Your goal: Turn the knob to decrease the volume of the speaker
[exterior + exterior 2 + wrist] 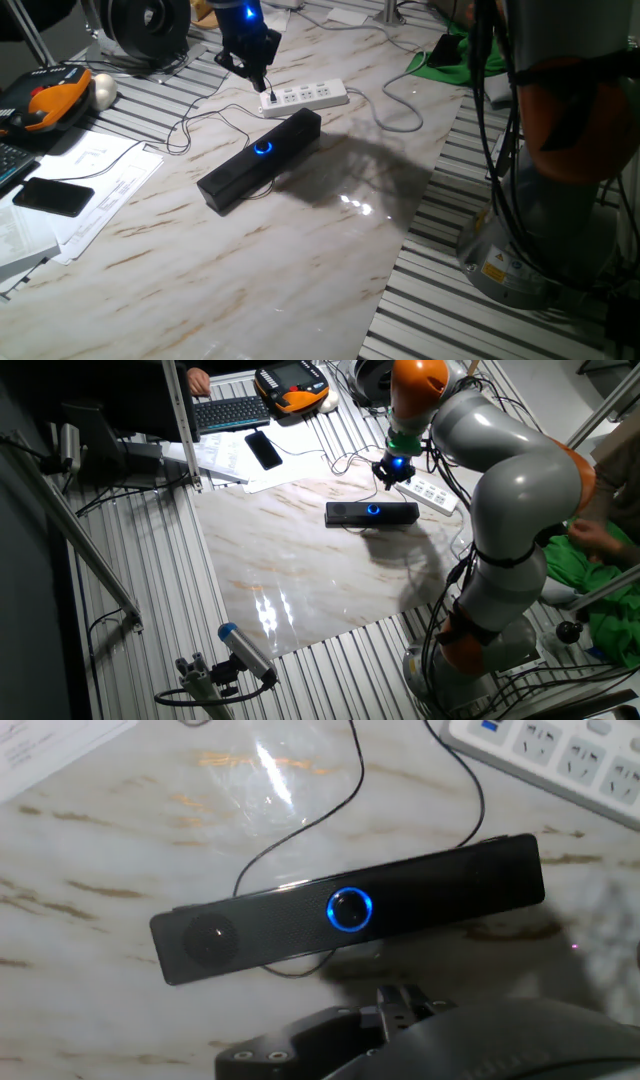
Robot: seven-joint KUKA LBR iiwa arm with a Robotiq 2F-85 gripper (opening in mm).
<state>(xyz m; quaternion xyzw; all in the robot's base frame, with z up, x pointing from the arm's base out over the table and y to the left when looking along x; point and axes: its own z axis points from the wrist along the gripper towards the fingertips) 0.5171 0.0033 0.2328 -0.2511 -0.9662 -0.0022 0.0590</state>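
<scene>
Gripper (pixel 258 82) hangs above the table, over the speaker's far side near the power strip (pixel 305 96); holds nothing visible, fingers are shut. Marble tabletop (pixel 300 250) carries the speaker (pixel 260 160), lying flat and diagonal, clear of the gripper. Thin cable (pixel 300 840) loops behind it. Knob (pixel 350 909) sits mid-length, ringed in blue glow, untouched.

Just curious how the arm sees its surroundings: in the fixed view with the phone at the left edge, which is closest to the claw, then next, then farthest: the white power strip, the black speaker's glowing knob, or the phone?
From the gripper:
1. White power strip, just beside and below it, nearest.
2. Knob, glowing blue on the speaker, farther down the table.
3. Phone, lying on papers at the far left, farthest.
</scene>
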